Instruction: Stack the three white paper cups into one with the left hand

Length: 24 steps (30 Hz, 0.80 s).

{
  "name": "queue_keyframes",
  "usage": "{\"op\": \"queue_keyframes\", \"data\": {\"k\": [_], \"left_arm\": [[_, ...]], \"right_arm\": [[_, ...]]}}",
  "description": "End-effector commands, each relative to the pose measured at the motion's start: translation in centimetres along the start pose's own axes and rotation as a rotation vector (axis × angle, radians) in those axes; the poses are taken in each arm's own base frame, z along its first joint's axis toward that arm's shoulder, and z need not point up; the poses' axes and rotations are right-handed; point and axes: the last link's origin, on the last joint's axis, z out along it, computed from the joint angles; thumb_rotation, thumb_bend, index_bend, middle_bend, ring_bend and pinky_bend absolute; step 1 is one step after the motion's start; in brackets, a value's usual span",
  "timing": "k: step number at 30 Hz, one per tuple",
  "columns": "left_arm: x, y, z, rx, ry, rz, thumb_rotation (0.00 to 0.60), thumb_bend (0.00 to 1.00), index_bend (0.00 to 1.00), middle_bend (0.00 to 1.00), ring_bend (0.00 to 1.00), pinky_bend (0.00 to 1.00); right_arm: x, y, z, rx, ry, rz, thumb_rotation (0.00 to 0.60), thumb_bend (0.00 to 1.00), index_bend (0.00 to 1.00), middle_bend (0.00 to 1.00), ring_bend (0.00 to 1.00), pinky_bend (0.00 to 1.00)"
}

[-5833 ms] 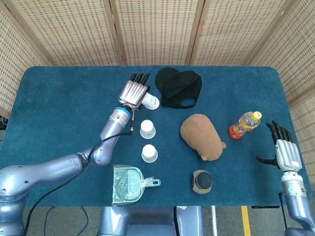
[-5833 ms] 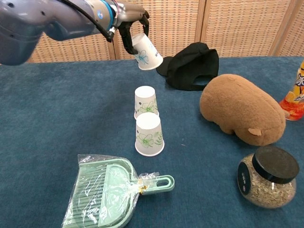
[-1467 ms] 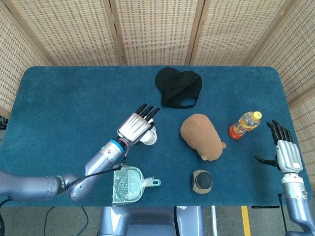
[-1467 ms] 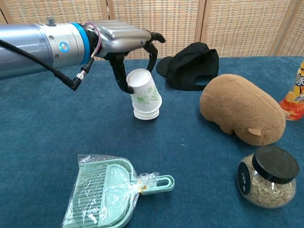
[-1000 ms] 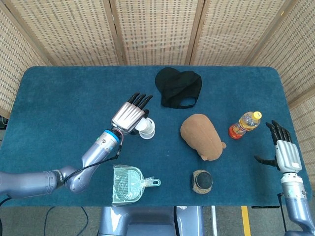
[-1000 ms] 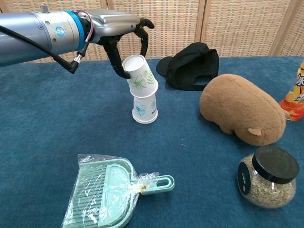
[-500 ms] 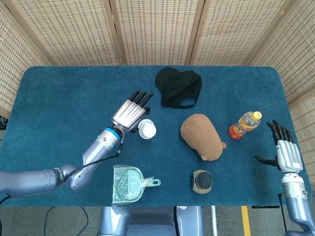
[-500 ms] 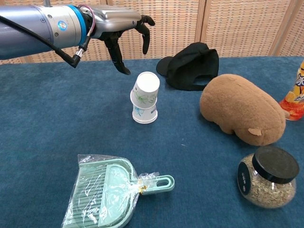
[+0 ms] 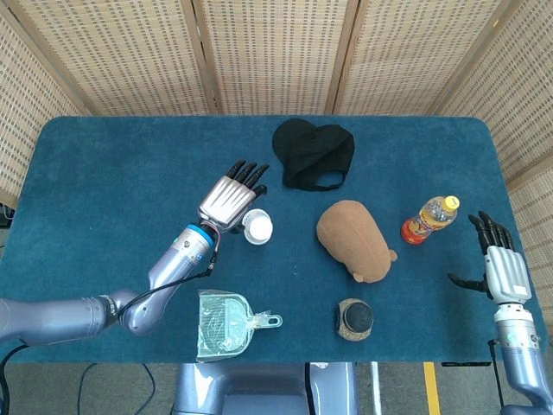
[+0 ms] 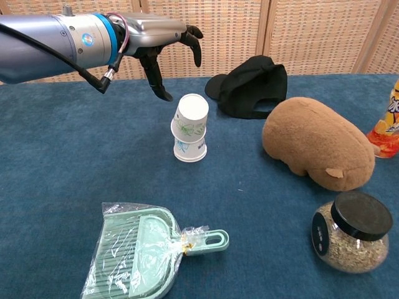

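Your left hand hovers just above and behind the cups, fingers spread, holding nothing. Your right hand idles loose-fingered at the table's far right edge. Cups: white, floral print, upside down, stacked mid-table; top one sits crooked, tilted right. Blue cloth covers the table; woven cane screens stand behind.

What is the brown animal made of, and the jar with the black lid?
The brown animal looks like soft plush fabric: its surface is fuzzy and matte, with a rounded, stuffed shape. The jar seems to be clear glass or plastic, since grainy contents show through its shiny wall; which one is unclear. Its black lid looks like smooth plastic.
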Motion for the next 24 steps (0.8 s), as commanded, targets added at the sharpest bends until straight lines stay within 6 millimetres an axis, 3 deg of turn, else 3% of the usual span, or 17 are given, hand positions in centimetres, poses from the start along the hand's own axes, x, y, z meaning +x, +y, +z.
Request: {"op": "queue_keyframes", "data": {"k": [1, 11, 24], "left_arm": [[0.1, 0.0, -0.5, -0.046, -0.032, 0.022, 0.600, 0.27, 0.26, 0.00, 0.00, 0.03], [-0.1, 0.3, -2.0, -0.111, -0.086, 0.082, 0.600, 0.47, 0.27, 0.00, 0.00, 0.03], [-1.3, 1.2, -2.4, -0.143, -0.126, 0.116, 0.600, 0.47, 0.28, 0.00, 0.00, 0.03]], "right_arm": [[0.0, 0.0, 0.0, 0.001, 0.001, 0.000, 0.600, 0.10, 0.10, 0.00, 0.00, 0.00], [0.1, -0.1, -0.1, 0.002, 0.008, 0.007, 0.600, 0.10, 0.10, 0.00, 0.00, 0.00], [0.3, -0.1, -0.2, 0.000, 0.010, 0.012, 0.600, 0.10, 0.10, 0.00, 0.00, 0.00]]}}
